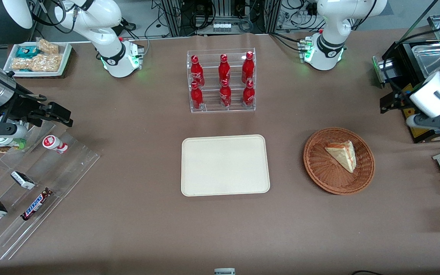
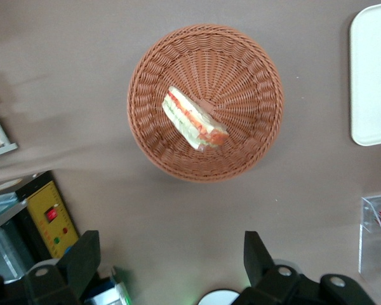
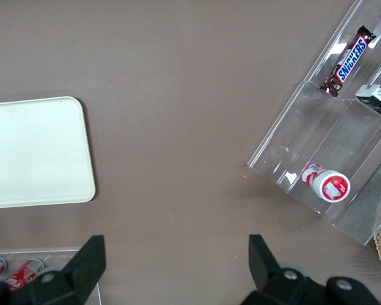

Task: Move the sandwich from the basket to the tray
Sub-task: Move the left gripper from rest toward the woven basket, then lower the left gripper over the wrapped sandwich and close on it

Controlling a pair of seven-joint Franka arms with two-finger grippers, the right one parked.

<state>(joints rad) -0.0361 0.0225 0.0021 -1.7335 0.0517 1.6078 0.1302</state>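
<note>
Front view: the sandwich (image 1: pixel 342 154) lies in the basket (image 1: pixel 321 172), toward the working arm's end from the bare tray (image 1: pixel 225 165). The gripper (image 1: pixel 439 122) hangs high, farther from the camera than the basket.

Left wrist view: the gripper (image 2: pixel 171 264) is spread wide, holding nothing, above the table, apart from the basket (image 2: pixel 241 76) with the sandwich (image 2: pixel 193 119).

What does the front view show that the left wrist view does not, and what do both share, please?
Only the front view shows the whole tray, the Snickers bar and all six cola bottles. Both views show the open pincer hanging above bare table beside the basket. Both show the sandwich lying in the basket.
</note>
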